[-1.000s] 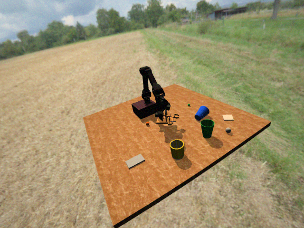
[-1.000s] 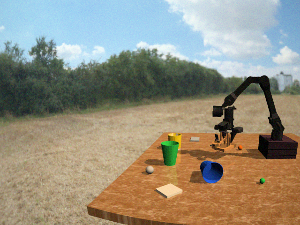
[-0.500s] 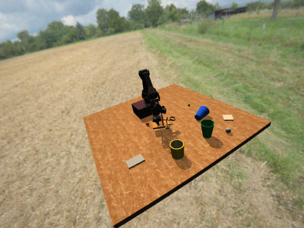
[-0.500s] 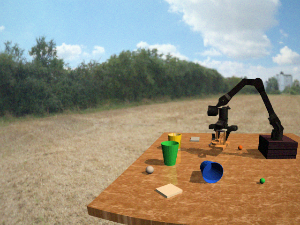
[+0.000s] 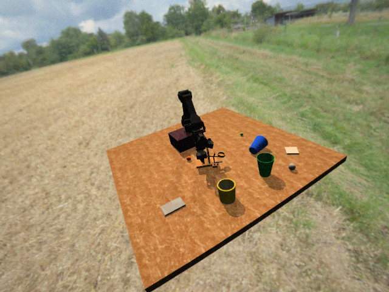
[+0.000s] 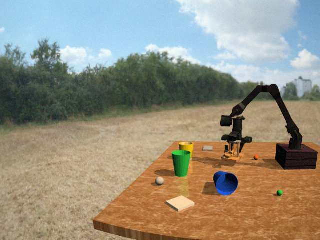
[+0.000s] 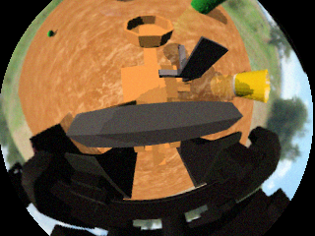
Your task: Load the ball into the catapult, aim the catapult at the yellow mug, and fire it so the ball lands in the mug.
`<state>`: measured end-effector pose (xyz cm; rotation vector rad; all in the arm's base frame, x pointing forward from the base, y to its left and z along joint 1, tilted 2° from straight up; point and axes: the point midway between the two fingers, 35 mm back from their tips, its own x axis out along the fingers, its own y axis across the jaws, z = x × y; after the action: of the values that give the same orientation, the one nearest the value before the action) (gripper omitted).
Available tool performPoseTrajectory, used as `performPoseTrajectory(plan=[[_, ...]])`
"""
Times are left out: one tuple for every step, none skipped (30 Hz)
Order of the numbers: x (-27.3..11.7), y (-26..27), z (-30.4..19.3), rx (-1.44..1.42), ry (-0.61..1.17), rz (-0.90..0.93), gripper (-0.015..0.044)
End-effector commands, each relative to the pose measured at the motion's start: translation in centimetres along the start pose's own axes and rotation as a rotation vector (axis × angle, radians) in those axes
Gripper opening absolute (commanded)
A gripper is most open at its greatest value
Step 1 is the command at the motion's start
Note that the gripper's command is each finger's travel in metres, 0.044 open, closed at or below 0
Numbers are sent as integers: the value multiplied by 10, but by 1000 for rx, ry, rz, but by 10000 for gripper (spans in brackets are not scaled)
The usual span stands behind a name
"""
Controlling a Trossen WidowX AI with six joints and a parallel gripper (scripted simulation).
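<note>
Your pincer (image 5: 202, 160) (image 6: 233, 151) is clamped on the catapult (image 5: 207, 163) (image 6: 232, 158) (image 7: 138, 84) — the yellow mug (image 5: 227, 192) (image 6: 186, 149) (image 7: 252, 86) stands near the catapult, the orange ball (image 5: 188, 158) (image 6: 256, 157) just beside it.

Wrist view: a dark grey bar (image 7: 155, 125) covers the catapult's (image 5: 207, 166) (image 6: 231, 159) (image 7: 135, 81) middle, so we can't see the gripper's (image 5: 202, 160) (image 6: 233, 150) (image 7: 158, 145) contact points. Green cup (image 5: 265, 168) (image 6: 181, 165) (image 7: 204, 5) is cut off at the top there. Top: catapult too small and dark for us to read its latch. Exterior: green cup hides part of the yellow mug (image 5: 226, 194) (image 6: 186, 146) (image 7: 251, 87); the tabletop (image 5: 163, 238) (image 6: 258, 217) (image 7: 54, 74) runs off right and bottom. Distant trees (image 5: 179, 19) (image 6: 168, 77) blurred.
</note>
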<state>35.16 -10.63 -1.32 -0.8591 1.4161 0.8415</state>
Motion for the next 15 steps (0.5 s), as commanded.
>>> performPoseTrajectory(plan=[[6, 1, 0, -6, -3, 1, 0], [8, 1, 0, -6, -3, 1, 0], [9, 1, 0, -6, -3, 1, 0], [11, 1, 0, -6, -3, 1, 0], [12, 1, 0, -6, -3, 1, 0], [14, 1, 0, -6, -3, 1, 0], [16, 1, 0, -6, -3, 1, 0], [17, 1, 0, -6, -3, 1, 0], [19, 1, 0, -6, -3, 1, 0], [21, 1, 0, -6, -3, 1, 0], [22, 1, 0, -6, -3, 1, 0], [24, 1, 0, -6, -3, 1, 0], [25, 1, 0, -6, -3, 1, 0], [27, 1, 0, -6, -3, 1, 0], [29, 1, 0, -6, -3, 1, 0]])
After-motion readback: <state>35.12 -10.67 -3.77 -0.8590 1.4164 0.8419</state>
